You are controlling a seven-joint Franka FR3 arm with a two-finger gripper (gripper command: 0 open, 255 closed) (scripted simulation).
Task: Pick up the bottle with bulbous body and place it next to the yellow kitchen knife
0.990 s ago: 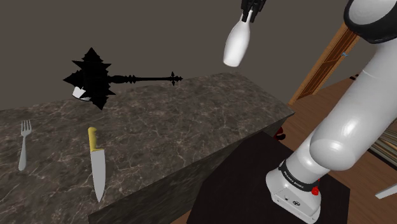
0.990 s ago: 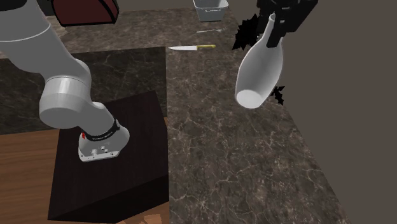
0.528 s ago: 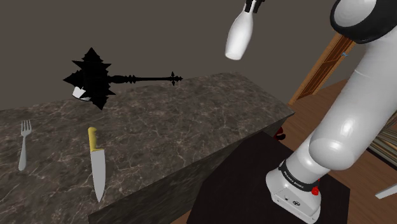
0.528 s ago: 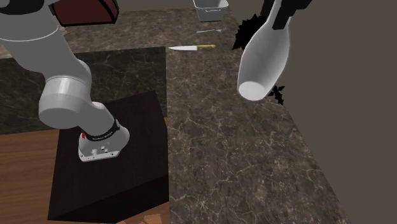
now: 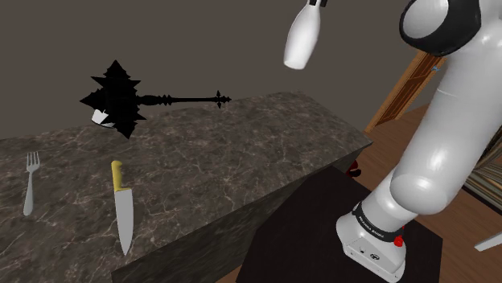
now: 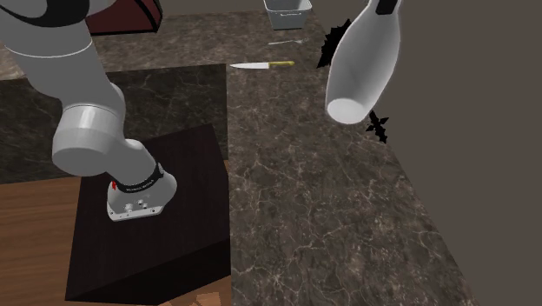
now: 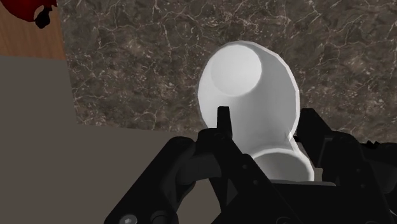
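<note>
White bottle [image 5: 302, 40], bulbous body and all, hung high at the top of the shoulder view, right of centre, well above the dark marbled desk [image 5: 241, 153]. It was tilted, wide base down and to the left, narrow neck up at the frame's top edge. Black fingers [image 7: 222, 124] were clamped on that neck from both sides in the wrist view, closed as far as the neck allowed, and the rounded body jutted out beyond them over the desk's veined top. A firm hold, nothing else in the grasp.

Down at the lower left of the shoulder view lay the yellow-handled knife [image 5: 122, 209], flat on the desk, blade toward the bottom edge, well apart from the bottle. A grey fork [image 5: 30, 183] lay near it, further left. At the upper left sat a black spiky shape [image 5: 121, 98] with a thin shaft running right. The white arm [image 5: 438, 145] rose from its dark stand [image 5: 322, 233] at the lower right.
</note>
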